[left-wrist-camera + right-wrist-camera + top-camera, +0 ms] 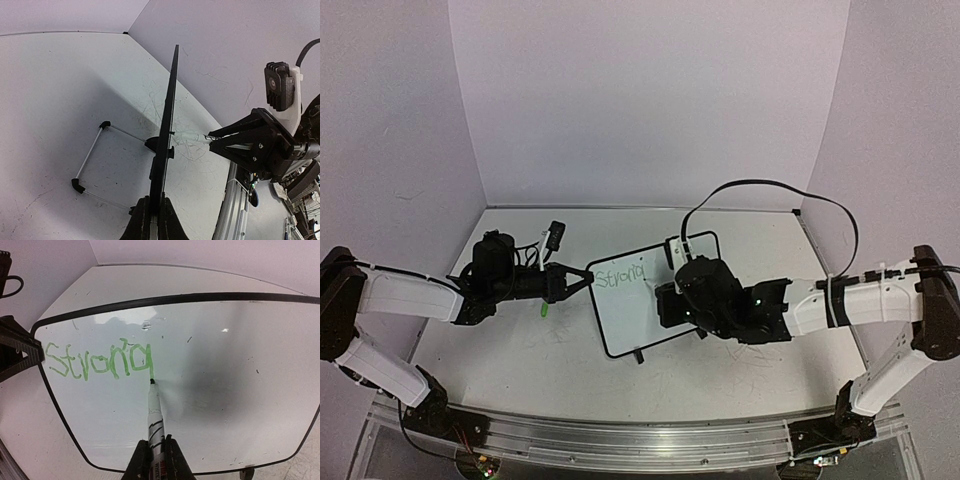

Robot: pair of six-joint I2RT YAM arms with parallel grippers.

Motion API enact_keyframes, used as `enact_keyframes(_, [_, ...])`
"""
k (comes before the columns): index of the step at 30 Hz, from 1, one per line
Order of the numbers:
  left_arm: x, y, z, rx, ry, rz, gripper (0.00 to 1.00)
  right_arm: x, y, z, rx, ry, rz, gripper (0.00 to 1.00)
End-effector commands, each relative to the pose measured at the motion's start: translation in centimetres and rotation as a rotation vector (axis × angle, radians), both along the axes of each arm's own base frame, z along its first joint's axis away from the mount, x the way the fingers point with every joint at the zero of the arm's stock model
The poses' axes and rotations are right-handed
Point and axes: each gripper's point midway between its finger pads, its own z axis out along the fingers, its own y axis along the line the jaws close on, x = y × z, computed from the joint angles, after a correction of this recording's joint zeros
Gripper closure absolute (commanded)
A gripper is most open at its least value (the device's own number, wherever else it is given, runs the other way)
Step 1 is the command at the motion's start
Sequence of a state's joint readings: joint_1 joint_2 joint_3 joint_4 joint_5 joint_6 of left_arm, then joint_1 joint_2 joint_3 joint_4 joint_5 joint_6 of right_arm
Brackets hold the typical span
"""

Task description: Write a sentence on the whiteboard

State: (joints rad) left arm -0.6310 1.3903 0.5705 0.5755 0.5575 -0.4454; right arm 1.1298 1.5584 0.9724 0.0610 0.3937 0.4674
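Sitting between pale walls [650,100], scuffed table [520,350] holds whiteboard [640,310] mid-frame; left gripper [152,215] pinches its edge, right gripper [154,447] pinches marker [152,410], label cut off below.

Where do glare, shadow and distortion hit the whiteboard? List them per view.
Right wrist: glare patches above the green writing, a dark shadow right of the marker tip, the whiteboard frame bowed by the lens. Left wrist: board edge-on, shadow on the table. Top external: writing small, faint.

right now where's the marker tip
In the right wrist view the marker tip rests on the whiteboard left of centre, at the g's tail in the word Strong.
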Motion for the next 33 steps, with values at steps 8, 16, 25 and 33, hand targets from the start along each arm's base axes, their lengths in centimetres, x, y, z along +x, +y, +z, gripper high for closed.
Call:
enact_keyframes(8, [0.5, -0.6, 3.4, -0.057, -0.078, -0.021, 1.00, -1.1, 0.3, -0.2, 0.004, 0.022, 0.014, 1.00])
enact_keyframes(16, [0.4, -0.5, 3.5, -0.060, -0.080, -0.021, 1.00, -1.4, 1.5, 0.1, 0.016, 0.019, 0.033, 1.00])
enact_keyframes(25, [0.4, -0.4, 3.3, -0.058, -0.077, -0.017, 1.00, -0.6, 3.1, 1.9, 0.038, -0.022, 0.043, 1.00])
enact_keyframes(33, [0.5, -0.3, 2.6, -0.043, -0.066, -0.007, 1.00, -3.3, -3.4, 8.3, 0.135, -0.115, -0.006, 1.00])
